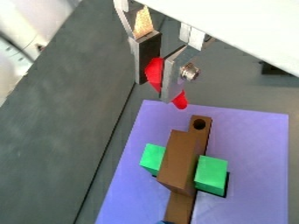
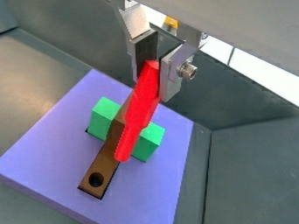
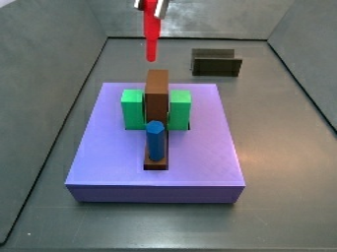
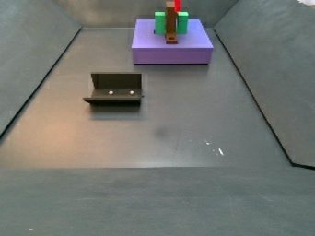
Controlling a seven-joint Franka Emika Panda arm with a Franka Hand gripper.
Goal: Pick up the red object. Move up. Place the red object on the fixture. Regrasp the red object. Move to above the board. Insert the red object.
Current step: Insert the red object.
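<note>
Risk entry, insertion stage: your tool (image 2: 159, 61) hangs above the far end of the board (image 3: 198, 157), its plates clamped on the upper end of the red object (image 3: 153, 39), which points down over the brown bar (image 3: 158, 94) between the green blocks (image 3: 133, 108). Watch alignment: the bar's open hole (image 2: 93, 182) shows in both wrist views, and you likely aim there; a slight tilt or offset would land the tip on the bar's face, jamming or twisting it in the pads. Blue peg (image 3: 154, 140) stands at the bar's near end. Fixture (image 4: 114, 89) sits empty on the floor, well apart.
</note>
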